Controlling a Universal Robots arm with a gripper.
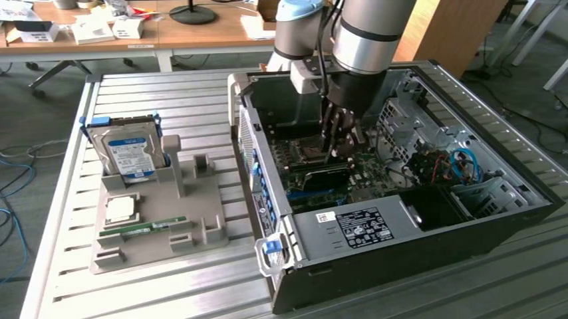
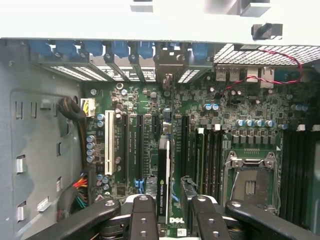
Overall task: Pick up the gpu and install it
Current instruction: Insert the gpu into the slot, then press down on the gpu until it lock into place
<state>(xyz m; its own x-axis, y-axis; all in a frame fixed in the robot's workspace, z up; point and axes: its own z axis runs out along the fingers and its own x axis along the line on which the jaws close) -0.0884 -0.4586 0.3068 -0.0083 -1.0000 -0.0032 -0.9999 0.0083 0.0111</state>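
Note:
The gpu point(image 1: 321, 178) is a thin dark card standing on edge over the motherboard point(image 1: 302, 149) inside the open computer case point(image 1: 497, 226). My gripper point(image 1: 342, 149) reaches down into the case from above, with its black fingers point(image 1: 336, 129) around the card's upper edge. In the wrist view the gpu point(image 2: 163, 185) appears edge-on, black with a white stripe. It lines up with a long black slot point(image 2: 152, 137) on the motherboard. The gripper point(image 2: 172, 217) is part open around the card, one fingertip on each side of it.
A CPU socket point(image 2: 250, 185) and black memory slots point(image 2: 210, 155) lie beside the card. A white slot point(image 2: 108, 142) and cables point(image 2: 75, 112) are on its other side. Outside the case, a grey fixture point(image 1: 159, 219) holds a hard drive point(image 1: 129, 149), a chip point(image 1: 120, 209) and a green memory stick point(image 1: 142, 228).

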